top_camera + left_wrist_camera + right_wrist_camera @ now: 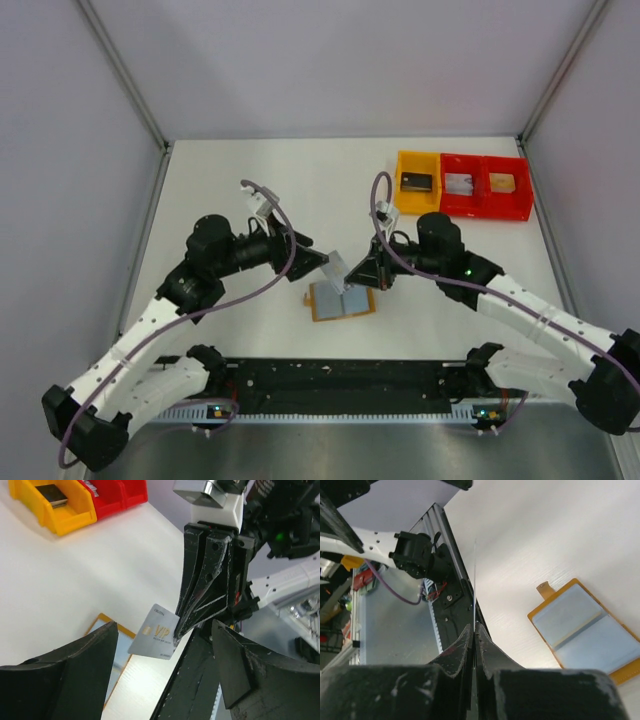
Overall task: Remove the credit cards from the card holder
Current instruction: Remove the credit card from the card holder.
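The card holder point(342, 300) lies open on the table, tan-orange rim, grey-blue inner face up; it also shows in the right wrist view point(585, 630) and partly in the left wrist view point(121, 652). My right gripper point(355, 274) is shut on a credit card point(336, 267), a silver card marked VIP point(156, 638), held upright above the holder. The right wrist view shows that card edge-on point(475, 580) between the closed fingertips of the right gripper point(474, 628). My left gripper point(316, 262) is open, its jaws standing wide but still short of the card point(164, 645).
A yellow tray point(418, 182) and a red tray point(487, 186) with small rectangles stand at the back right. The black rail point(340, 378) runs along the near table edge just below the holder.
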Controlling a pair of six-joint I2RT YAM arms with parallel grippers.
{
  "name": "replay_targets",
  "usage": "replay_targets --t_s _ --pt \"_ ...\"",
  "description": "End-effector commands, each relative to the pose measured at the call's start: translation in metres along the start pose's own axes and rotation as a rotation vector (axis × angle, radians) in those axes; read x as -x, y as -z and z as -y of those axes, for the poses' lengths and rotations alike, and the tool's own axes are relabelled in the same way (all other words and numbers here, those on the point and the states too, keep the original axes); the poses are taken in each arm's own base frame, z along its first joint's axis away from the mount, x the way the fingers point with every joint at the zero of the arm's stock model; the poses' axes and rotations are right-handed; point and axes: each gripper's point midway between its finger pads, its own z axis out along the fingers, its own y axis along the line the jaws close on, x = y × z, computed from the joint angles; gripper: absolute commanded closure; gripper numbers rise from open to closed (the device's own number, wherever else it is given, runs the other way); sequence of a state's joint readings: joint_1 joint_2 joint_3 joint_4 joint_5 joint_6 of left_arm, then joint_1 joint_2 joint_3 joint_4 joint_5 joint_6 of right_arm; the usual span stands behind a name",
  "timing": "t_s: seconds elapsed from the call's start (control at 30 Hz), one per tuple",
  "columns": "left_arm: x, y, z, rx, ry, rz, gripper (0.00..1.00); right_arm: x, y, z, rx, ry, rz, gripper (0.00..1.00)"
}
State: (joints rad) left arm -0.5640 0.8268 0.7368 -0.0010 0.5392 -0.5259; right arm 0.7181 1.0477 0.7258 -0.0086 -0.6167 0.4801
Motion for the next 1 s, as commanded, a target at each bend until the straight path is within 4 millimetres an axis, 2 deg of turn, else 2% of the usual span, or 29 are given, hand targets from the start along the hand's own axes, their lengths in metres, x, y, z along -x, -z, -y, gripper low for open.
replay_targets --t_s 0.0,0.13,0.3,0.7,0.83,0.97 --pt "-0.016 0.009 0.012 -0.100 -0.225 -0.184 0.21 0.003 0.018 -0.027 0.090 0.168 -0.077 1.00" --pt "-0.015 0.010 0.028 -0.217 -0.297 -0.216 0.21 0.005 0.026 -0.043 0.160 0.233 -0.099 1.00" --pt "-0.023 0.010 0.046 -0.371 -0.279 -0.275 0.23 0.009 0.029 -0.055 0.211 0.277 -0.101 1.00" --pt "-0.029 -0.002 0.053 -0.492 -0.185 -0.360 0.32 0.006 0.022 -0.062 0.244 0.303 -0.150 1.00" --pt "-0.029 -0.004 0.058 -0.529 -0.180 -0.374 0.46 0.005 0.019 -0.060 0.238 0.302 -0.164 1.00" --pt "-0.029 -0.005 0.057 -0.525 -0.182 -0.373 0.82 0.007 0.016 -0.052 0.192 0.302 -0.154 1.00"
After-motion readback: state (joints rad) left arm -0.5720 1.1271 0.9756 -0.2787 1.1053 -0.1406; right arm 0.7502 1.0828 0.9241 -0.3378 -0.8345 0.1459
